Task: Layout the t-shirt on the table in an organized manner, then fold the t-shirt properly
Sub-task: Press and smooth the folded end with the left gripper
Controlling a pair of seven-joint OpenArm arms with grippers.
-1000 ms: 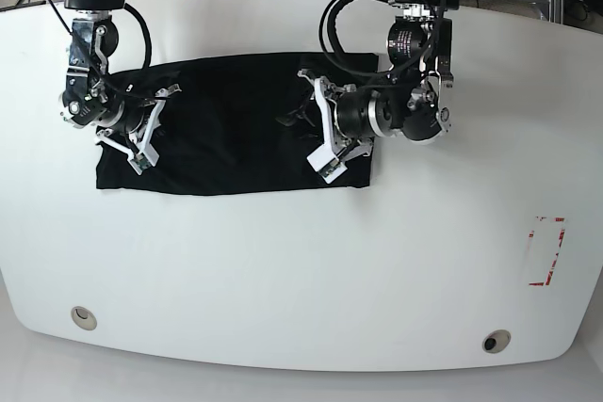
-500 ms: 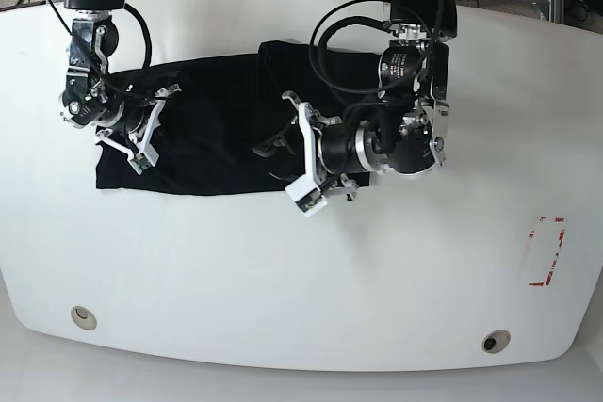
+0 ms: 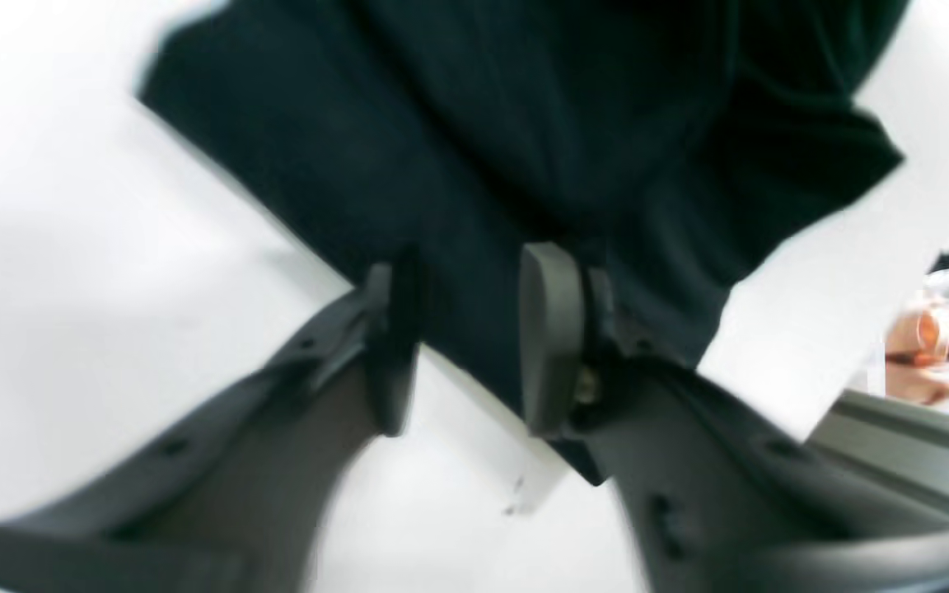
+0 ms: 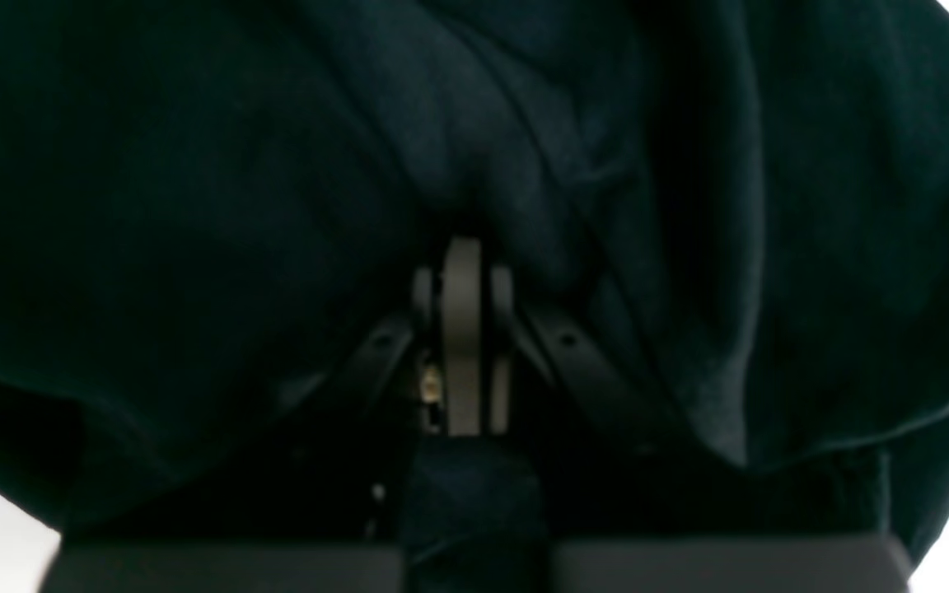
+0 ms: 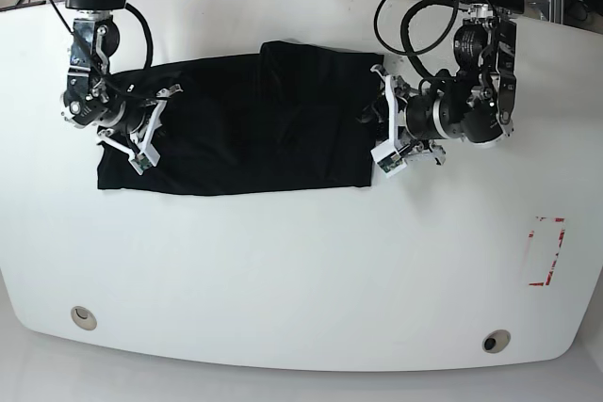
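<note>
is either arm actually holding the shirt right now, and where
The right gripper is shut on the t-shirt near its sleeve-side end. The left gripper is open at the opposite edge.

Left wrist view is motion-blurred; the t-shirt [image 4: 277, 165] fills the right wrist view, cut by every edge

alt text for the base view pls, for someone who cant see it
A black t-shirt lies folded into a long strip on a white table, seen from above. The right gripper rests on its one end; the left gripper sits open at the opposite edge.
</note>
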